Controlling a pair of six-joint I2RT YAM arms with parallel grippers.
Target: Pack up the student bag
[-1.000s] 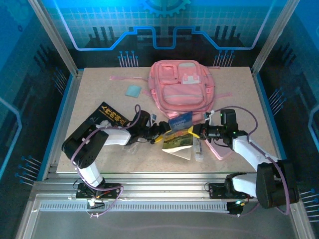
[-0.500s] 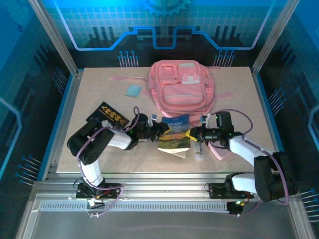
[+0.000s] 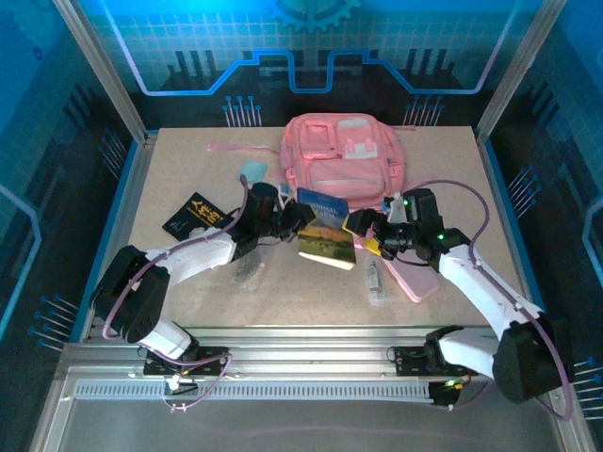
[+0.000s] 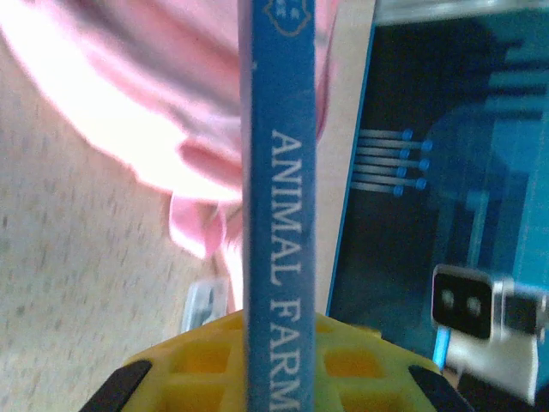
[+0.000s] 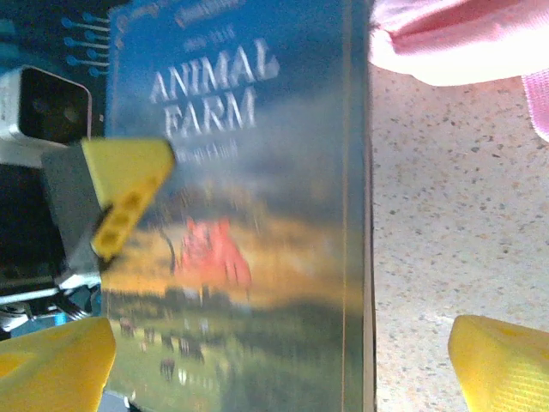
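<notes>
The book [image 3: 325,235] had moved up the table towards the student bag [image 3: 344,169] since half a second before, and both arms had reached further out with it.

Blue walls [image 3: 57,104] printed with a circuit pattern closed the cell on three sides, held in an aluminium frame [image 3: 99,66]. The table [image 3: 188,301] was a speckled beige board.

The student bag lay flat, front up, at the far middle of the board, with its straps trailing to either side. The book, titled "Animal Farm", was tilted with its blue top end at the bag's near edge. The left gripper [image 3: 300,221] was clamped on the book, one yellow finger pressed on the cover. The right gripper [image 3: 364,235] stood wide open, its yellow fingertips either side of the book and the right one clear of the edge.

A flat pink pencil case [image 3: 415,278] lay under the right arm. A black booklet [image 3: 198,215] lay to the left, and a small light-blue item [image 3: 252,170] beyond it.
</notes>
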